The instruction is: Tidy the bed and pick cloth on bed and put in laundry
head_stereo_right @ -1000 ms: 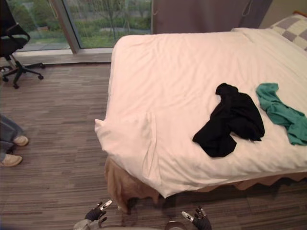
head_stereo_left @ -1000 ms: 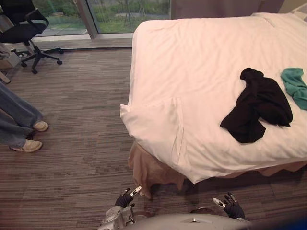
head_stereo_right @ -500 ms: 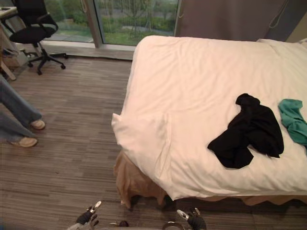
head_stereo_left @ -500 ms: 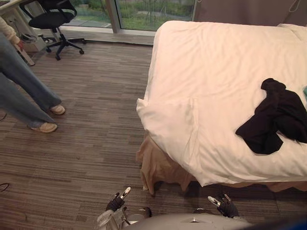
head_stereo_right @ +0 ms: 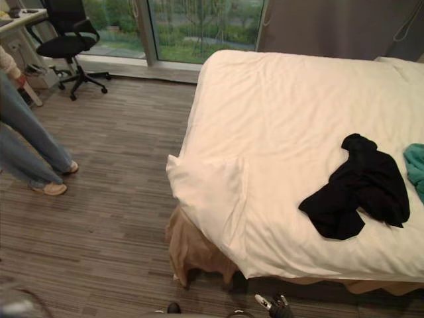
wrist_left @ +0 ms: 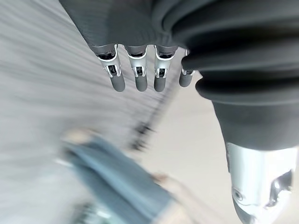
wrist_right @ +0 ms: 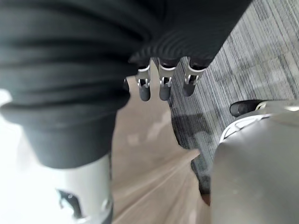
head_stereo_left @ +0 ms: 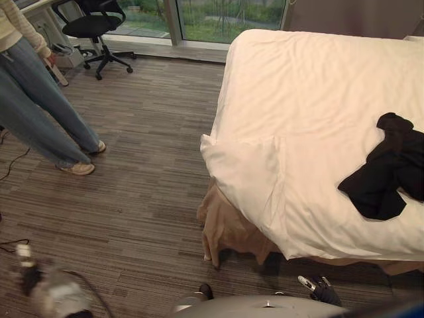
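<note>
- Lying crumpled on the white bed (head_stereo_left: pixel 311 86), the black cloth (head_stereo_left: pixel 384 175) sits toward its right side, near the edge closest to the robot.
- A teal cloth (head_stereo_right: pixel 416 169) lies just beyond the black one, further right on the same bed; the two are close but apart.
- At the bed's near left corner the sheet is folded into a flap (head_stereo_left: pixel 245 172), with a tan bed skirt (head_stereo_left: pixel 225 228) hanging below it.
- The right hand (head_stereo_left: pixel 318 289) hangs low over the floor (head_stereo_left: pixel 146 165) in front of the bed, its fingers (wrist_right: pixel 161 86) loosely straight and holding nothing.
- The left hand (wrist_left: pixel 136 77) is out to the robot's left, over the floor, fingers relaxed and empty too.
- A person in jeans (head_stereo_left: pixel 40 99) stands on the floor well left of the bed, near a black office chair (head_stereo_left: pixel 93 26) by the window (head_stereo_left: pixel 225 13).
</note>
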Motion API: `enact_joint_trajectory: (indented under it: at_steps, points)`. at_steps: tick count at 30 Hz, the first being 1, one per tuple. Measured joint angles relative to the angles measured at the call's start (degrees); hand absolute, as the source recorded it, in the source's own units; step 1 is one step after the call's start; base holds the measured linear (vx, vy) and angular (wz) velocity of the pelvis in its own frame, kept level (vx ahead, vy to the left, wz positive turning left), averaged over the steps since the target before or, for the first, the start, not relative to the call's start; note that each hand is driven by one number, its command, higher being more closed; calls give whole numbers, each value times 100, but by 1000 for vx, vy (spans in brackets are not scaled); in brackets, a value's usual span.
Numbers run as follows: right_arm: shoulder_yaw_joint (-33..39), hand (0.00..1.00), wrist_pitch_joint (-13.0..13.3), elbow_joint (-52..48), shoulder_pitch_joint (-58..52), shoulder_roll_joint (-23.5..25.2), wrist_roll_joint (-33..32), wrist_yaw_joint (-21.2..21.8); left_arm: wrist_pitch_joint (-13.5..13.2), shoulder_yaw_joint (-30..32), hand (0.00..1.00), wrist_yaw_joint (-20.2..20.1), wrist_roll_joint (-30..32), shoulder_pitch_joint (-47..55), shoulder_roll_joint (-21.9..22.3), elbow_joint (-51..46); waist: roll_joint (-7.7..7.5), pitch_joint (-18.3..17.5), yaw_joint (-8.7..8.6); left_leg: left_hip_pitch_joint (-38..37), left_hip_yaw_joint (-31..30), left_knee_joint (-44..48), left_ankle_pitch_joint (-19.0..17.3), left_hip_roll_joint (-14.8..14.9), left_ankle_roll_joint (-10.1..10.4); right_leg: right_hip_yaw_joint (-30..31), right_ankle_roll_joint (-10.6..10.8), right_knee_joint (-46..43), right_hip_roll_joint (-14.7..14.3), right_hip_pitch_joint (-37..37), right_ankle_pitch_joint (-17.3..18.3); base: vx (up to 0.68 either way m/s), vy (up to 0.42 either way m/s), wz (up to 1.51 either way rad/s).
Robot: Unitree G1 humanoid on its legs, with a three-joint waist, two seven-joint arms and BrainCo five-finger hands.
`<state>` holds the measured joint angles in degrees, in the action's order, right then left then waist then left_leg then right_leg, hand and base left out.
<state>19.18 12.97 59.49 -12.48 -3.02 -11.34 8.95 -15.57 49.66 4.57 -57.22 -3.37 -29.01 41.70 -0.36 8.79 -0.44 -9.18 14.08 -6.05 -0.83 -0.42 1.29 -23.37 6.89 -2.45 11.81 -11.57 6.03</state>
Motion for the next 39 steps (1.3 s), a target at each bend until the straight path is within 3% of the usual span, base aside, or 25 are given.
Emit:
enact_joint_trajectory:
  at_steps: [2, 4, 6, 8, 9, 11, 15, 19, 21, 24, 29, 35, 39]
  points:
    - [2, 0, 14, -1, -43, 0, -32, 1, -32, -93, 0, -139, 394, -334, -375, -4, 41, -28, 55, -52, 111, 29, -7, -10, 12, 69, -4, 10, 4, -8, -3, 156, 15, -3]
    - [40, 0, 177, -10, -121, 19, -118, 3, -183, -739, 0, -189, 1649, -812, -819, -318, 79, -41, 69, -139, 254, 34, -9, -8, 18, 151, -36, 7, -2, -79, -23, 166, 2, -4]
    - [54, 0, 208, -10, -138, 22, -197, 0, -272, -1111, 0, -134, 2506, -985, -910, -629, 91, -46, 70, -178, 298, 34, -19, -2, 34, 228, -44, 6, -9, -94, -29, 84, -24, -8]
    - [93, 0, 236, -74, -137, 27, -214, -1, -393, -1991, 0, 75, 3916, -1322, -1024, -1247, 146, -77, 17, -200, 374, 35, -39, 52, 64, 284, -114, 3, -65, -81, -75, 80, -60, -12]
    - [99, 0, 236, -104, -137, 32, -216, -2, -400, -2200, 0, 93, 4184, -1377, -1023, -1429, 159, -83, -2, -209, 411, 35, -39, 68, 64, 328, -148, 4, -83, -77, -96, 79, -72, -17]
    - [116, 0, 234, -193, -141, 39, -221, -11, -388, -3035, 0, 161, 5375, -1508, -1019, -2107, 181, -95, -56, -310, 535, 36, -77, 123, 116, 539, -197, -9, -133, -83, -129, 67, -70, -33]
    - [216, 0, 204, -279, -148, 40, -209, -15, -374, -4158, 0, -8, 6484, -1733, -964, -2617, 201, -106, -243, -384, 749, 37, -93, 150, 134, 713, -198, -36, -156, -38, -130, 37, -89, -27]
    - [300, 0, 128, -295, -178, 26, -192, -14, -245, -5195, 0, -530, 6952, -1972, -799, -2696, 266, -115, -358, -389, 777, 38, -93, 206, 133, 823, -197, -156, -174, 63, -130, 45, -117, -11]
    - [306, 0, 86, -306, -200, 27, -183, -2, -10, -5978, 0, -891, 7234, -2102, -739, -2697, 308, -105, -438, -401, 780, 41, -94, 260, 133, 841, -198, -312, -195, 118, -129, 41, -89, 3]
    - [436, 0, 41, -344, -204, 17, -183, 3, 385, -6641, 0, -1244, 7255, -2104, -676, -2682, 374, -72, -553, -386, 819, 319, -273, 361, 168, 871, -201, -549, -212, 147, -127, 63, -112, 0]
    - [472, 0, -36, -359, -224, 14, -105, 41, 897, -7124, 0, -1424, 7254, -2103, -504, -2411, 438, -93, -649, -367, 939, 537, -370, 433, 186, 1077, -265, -835, -248, 289, -89, 43, -75, -14]
    - [433, 0, -145, -400, -247, -51, 32, 47, 1140, -7502, 0, -1422, 7499, -2034, -251, -2176, 452, -35, -754, -94, 1049, 970, -519, 467, 159, 1155, -429, -1189, -162, 558, 57, 15, -86, -4]
    - [20, 0, -521, -695, -118, -205, 4, -41, 1300, -7823, 0, -1483, 7712, -1976, 48, -2164, 424, 162, -837, 347, 1049, 1655, -814, 547, 76, 1287, -450, -1815, -63, 986, 282, -12, -41, 2]
